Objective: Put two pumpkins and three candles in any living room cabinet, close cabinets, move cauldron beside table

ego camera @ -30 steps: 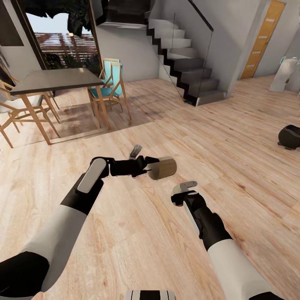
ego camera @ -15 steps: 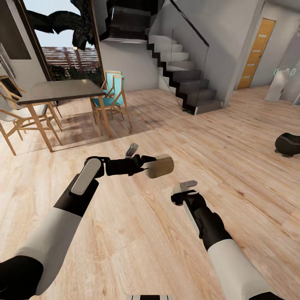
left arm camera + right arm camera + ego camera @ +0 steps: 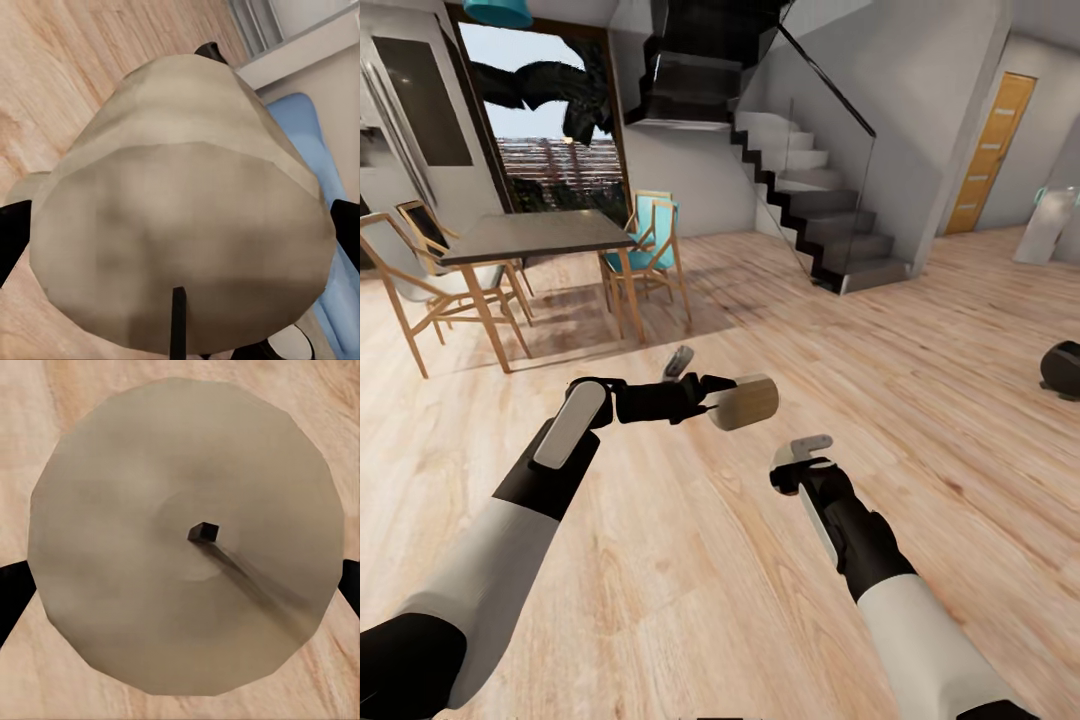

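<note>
Two arms reach over the plank floor: the left tool is clamped on a tan candle held sideways above the floor. The right tool grips a second candle, whose round top with its dark wick faces the right wrist camera. Behind stand a wooden dining table with chairs, then stairs, and a dark pot far right.
</note>
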### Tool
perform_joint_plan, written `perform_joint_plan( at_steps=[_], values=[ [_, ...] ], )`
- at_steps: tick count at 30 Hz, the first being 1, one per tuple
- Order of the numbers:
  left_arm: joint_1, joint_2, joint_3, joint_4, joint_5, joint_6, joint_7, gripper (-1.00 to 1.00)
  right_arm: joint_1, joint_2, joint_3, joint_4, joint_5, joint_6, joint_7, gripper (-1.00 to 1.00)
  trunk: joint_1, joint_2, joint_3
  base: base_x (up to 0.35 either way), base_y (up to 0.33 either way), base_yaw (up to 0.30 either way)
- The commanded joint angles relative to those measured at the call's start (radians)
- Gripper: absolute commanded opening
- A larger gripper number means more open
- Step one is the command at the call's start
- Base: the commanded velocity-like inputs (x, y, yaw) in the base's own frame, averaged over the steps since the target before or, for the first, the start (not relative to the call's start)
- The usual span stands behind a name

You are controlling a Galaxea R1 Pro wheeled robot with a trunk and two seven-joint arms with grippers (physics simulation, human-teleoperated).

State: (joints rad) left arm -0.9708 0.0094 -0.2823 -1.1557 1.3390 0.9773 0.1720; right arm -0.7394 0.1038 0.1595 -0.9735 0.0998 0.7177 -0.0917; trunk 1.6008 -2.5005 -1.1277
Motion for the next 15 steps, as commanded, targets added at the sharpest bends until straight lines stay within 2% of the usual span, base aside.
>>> perform_joint_plan(
  at_steps=[1, 8, 15],
  values=[
    [0.000, 0.000, 0.000, 0.000, 0.002, 0.000, 0.000, -1.00, 0.000, 0.000, 0.000, 0.001, -0.001, 0.000, 0.000, -1.00, 0.000, 0.000, 0.003, 0.000, 0.000, 0.176],
    [0.000, -0.006, 0.000, 0.002, 0.002, -0.001, 0.000, -1.00, 0.000, 0.007, 0.003, 0.045, 0.000, -0.002, -0.003, -1.00, -0.024, 0.043, 0.017, 0.000, 0.000, 0.176],
    [0.000, -0.032, 0.000, 0.042, 0.000, -0.002, 0.000, -1.00, 0.000, 0.011, 0.004, 0.086, 0.002, -0.004, -0.004, -1.00, -0.051, 0.092, 0.029, 0.000, 0.000, 0.169]
  ],
)
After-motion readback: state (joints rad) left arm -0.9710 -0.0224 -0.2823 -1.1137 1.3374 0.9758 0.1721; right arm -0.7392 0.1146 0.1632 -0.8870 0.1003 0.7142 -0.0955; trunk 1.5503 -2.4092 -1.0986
